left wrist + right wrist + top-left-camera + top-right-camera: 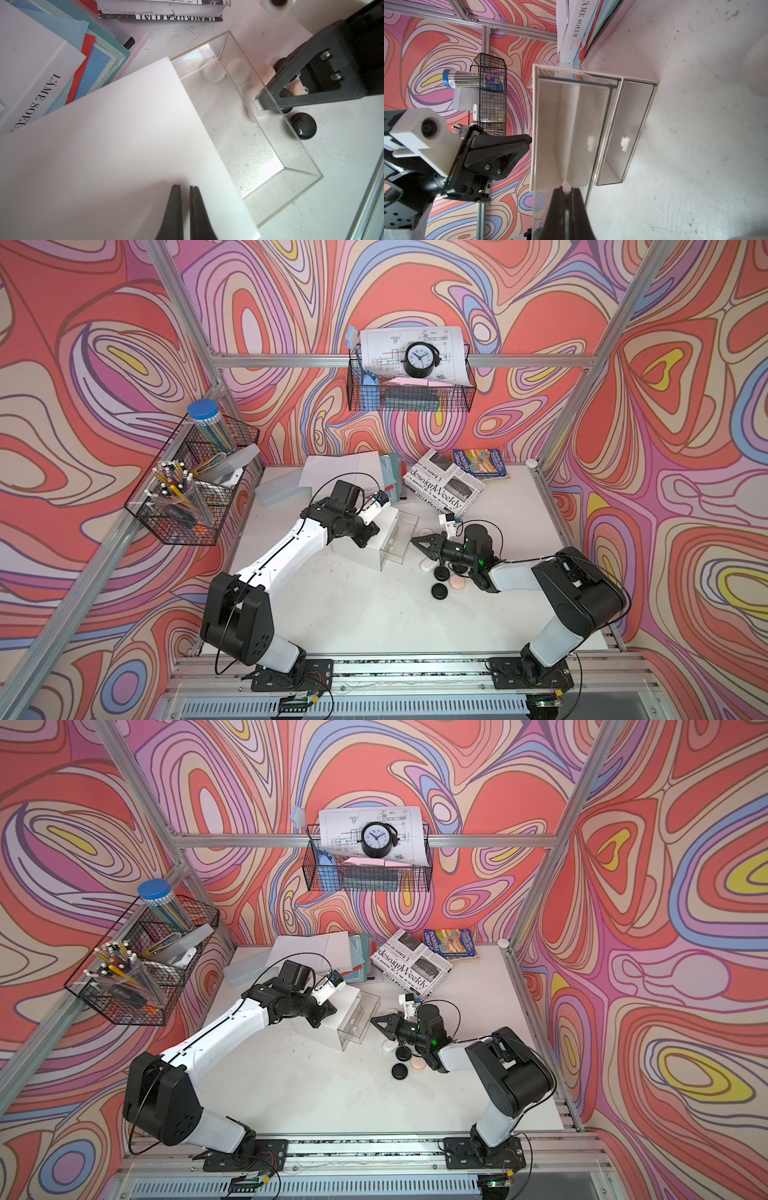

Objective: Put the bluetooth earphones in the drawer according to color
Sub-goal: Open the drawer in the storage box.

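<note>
Black first: two glossy black cases (438, 591) nearest the robot's base, loose on the table (353, 614), out from the cabinet's (360, 555) drawer side. Just past them a beige-pink case (458, 583) and a white case (426, 566), all bunched close, none gripped. Pebble-round, no marked long axis. Lying beneath and behind the right gripper (415, 541), on the side away from the cabinet; far nearer the right arm than the left. Then the right gripper, clenched on the tiny white knob (566, 187) of the top drawer (239, 145); drawer drawn out of the cabinet, long side square to the pull, seemingly empty. Likely the opening step, sorting not yet begun; next, releasing the knob and backing off from the cabinet toward a case. Farthest, the left gripper (185, 188), closed on nothing, poised over the cabinet's white top. Right wrist view alone: the pinch on the knob, two lower drawer fronts (625, 124). Left wrist view alone: further white and pink cases through the clear wall, inside or behind the drawer impossible to tell.
</note>
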You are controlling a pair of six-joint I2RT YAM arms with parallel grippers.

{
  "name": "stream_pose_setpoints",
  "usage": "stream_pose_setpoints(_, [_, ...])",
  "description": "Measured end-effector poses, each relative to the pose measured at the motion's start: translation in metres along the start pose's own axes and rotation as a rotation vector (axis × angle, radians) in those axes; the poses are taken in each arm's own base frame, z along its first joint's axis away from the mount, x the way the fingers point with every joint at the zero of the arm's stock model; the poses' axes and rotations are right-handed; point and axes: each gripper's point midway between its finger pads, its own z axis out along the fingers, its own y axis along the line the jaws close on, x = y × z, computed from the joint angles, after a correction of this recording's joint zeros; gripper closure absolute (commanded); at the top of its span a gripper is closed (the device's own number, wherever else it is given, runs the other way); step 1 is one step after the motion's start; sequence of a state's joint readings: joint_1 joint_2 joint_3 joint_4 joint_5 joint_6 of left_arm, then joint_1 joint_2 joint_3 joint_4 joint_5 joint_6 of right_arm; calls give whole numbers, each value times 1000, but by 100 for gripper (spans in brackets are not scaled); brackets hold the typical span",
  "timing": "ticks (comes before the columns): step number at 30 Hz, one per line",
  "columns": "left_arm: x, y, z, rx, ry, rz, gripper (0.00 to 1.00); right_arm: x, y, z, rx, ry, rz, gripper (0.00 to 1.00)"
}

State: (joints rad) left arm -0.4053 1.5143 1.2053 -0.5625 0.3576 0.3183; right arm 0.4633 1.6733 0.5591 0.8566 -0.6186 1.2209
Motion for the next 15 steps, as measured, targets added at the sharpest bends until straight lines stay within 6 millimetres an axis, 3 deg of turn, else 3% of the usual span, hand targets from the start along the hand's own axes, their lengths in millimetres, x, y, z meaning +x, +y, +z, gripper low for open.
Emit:
stream_pose_setpoints(5, [-1, 0, 0, 4, 4, -2, 100, 0, 0, 0, 9, 13, -8, 97])
stream_pose_setpoints(9, [0, 0, 0, 5, 6, -2, 100, -1, -3, 0, 27, 22, -12, 62])
stream_pose_setpoints(15, [0, 0, 0, 4, 6, -2, 100, -2, -14, -6, 102, 19, -7, 46])
